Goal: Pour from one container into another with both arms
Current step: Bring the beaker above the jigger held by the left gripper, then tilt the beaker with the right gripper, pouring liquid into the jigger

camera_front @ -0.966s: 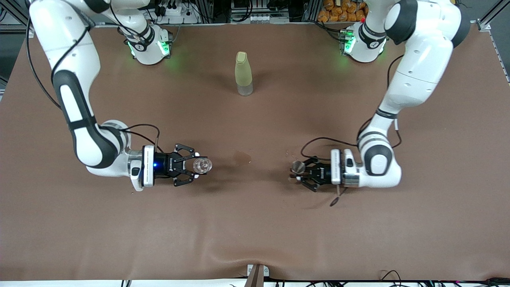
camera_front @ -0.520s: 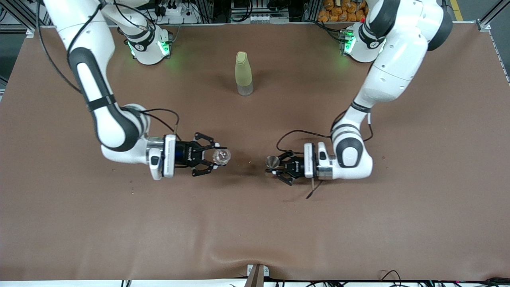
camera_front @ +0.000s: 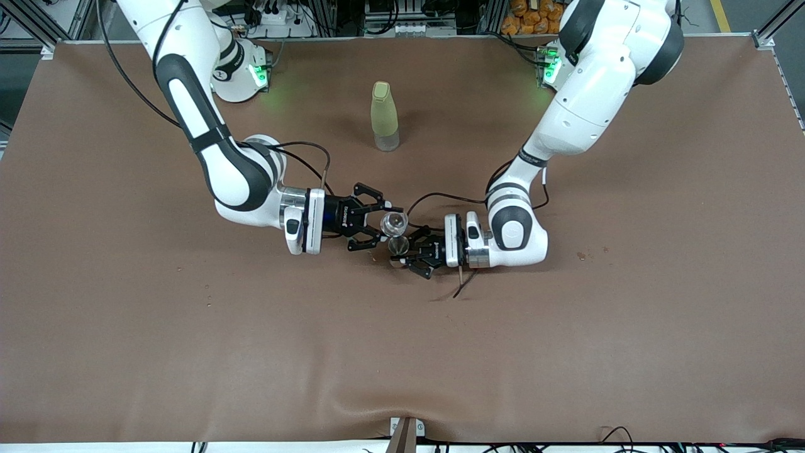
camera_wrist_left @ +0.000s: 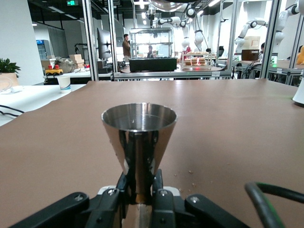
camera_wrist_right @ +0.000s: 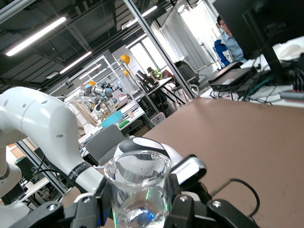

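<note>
Between your two grippers, over the middle of the brown table (camera_front: pixel 126 327), the two small cups are held at different heights, the glass one well higher than the metal one. Your right gripper (camera_front: pixel 376 225) is clamped on the clear glass cup (camera_front: pixel 394 221); in the right wrist view you see the cup (camera_wrist_right: pixel 138 190) seated between the fingers (camera_wrist_right: pixel 183 209), tilted with that view. Your left gripper (camera_front: pixel 409 253) is closed on the thin waist of the metal cup (camera_front: pixel 398 245); the left wrist view shows its cone (camera_wrist_left: pixel 138 137) rising upright from between the fingers (camera_wrist_left: pixel 160 190), round rim uppermost.

From the high camera, the glass cup sits just beside the metal cup, on the side toward the robots' bases; the two do not touch. Both grippers point at each other, each arm reaching in from its own end of the table.

Past the two grippers, toward the bases, the yellow-green bottle (camera_front: pixel 384 116) stands upright on the table, well apart from both cups.
</note>
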Tool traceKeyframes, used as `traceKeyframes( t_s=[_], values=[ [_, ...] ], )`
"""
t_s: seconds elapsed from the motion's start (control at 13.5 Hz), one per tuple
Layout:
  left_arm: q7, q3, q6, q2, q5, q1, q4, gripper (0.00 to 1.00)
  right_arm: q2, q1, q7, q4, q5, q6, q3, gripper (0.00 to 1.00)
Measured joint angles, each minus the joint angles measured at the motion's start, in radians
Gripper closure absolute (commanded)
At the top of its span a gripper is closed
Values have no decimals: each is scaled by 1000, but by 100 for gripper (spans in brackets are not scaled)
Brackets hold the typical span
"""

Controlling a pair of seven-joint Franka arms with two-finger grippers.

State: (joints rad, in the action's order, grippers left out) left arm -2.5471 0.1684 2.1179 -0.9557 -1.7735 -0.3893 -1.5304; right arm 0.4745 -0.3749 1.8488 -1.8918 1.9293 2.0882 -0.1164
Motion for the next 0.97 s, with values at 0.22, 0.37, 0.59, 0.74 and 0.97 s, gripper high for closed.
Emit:
traceKeyframes(
  t_s=[0.22, 0.37, 0.59, 0.74, 0.97],
  values=[
    [0, -3, 2, -1, -1, 0, 2, 100, 0, 1, -22, -52, 76, -2, 6, 84],
    [0, -4, 2, -1, -1, 0, 3, 100, 0, -4, -82, -76, 116, -4, 4, 84],
    [0, -4, 6, -1, -1, 0, 4, 100, 0, -44, -166, -84, 185, 38, 2, 84],
    [0, -4, 9, -1, -1, -1, 4, 100, 0, -80, -205, -84, 232, 73, 1, 84],
    [0, -4, 19, -1, -1, -5, 4, 100, 0, -97, -278, -84, 247, 85, 1, 84]
  ],
)
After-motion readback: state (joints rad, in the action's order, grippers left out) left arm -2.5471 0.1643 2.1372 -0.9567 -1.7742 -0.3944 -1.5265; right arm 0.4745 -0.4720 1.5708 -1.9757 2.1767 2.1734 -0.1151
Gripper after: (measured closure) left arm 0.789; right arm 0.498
